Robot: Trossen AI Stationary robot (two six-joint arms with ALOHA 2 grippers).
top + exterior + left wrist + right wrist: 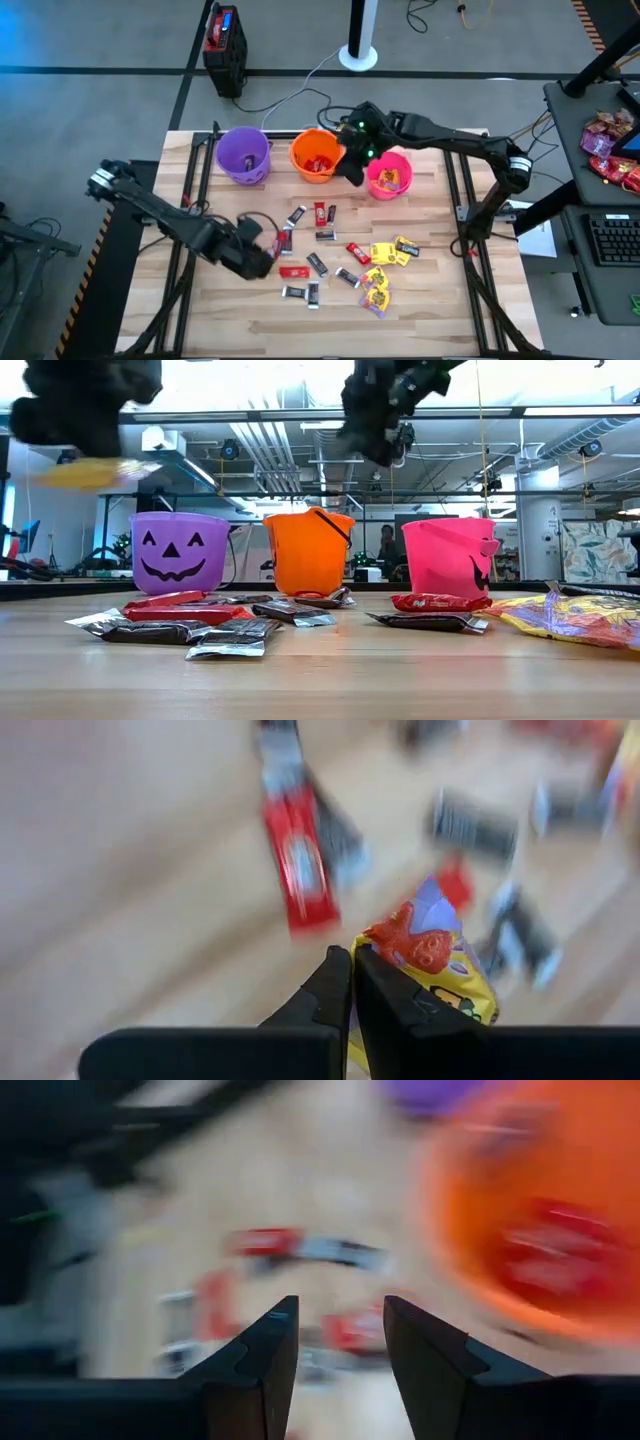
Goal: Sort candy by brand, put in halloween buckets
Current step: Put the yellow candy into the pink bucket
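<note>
Now yellow packet [440,970] in left tool [352,982]

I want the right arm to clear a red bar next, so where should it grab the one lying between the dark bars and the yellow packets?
Judging from above, take the red bar across its narrow middle, descending straight down; it lies flat and slanted.

- No brand name or lettering is showing legibly on any candy wrapper [175,616]; all print is too small or blurred.
- The yellow packet [440,970] pinched in the left gripper [352,982] is showing printed artwork, but no words are reading.
- The purple bucket [181,552] is wearing a jack-o'-lantern face, not text.
</note>
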